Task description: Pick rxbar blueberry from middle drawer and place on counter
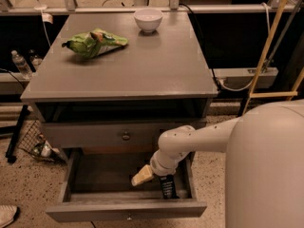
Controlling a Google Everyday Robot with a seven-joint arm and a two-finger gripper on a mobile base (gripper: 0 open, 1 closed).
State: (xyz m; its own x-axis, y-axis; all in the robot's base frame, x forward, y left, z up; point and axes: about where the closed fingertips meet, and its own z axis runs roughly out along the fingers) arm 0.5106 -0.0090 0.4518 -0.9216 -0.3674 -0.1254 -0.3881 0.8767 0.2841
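Middle drawer (104,175): arm (190,139) bent, pincer (142,176) inside

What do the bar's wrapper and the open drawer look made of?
The rxbar blueberry: dark wrapper with pale print, probably plastic film. The middle drawer: seemingly grey-painted wood, matte, with thin board walls. The gripper is inside the drawer, close beside the bar.

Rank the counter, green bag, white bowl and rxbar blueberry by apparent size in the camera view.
1. counter
2. green bag
3. white bowl
4. rxbar blueberry, lying in the middle drawer beside the gripper
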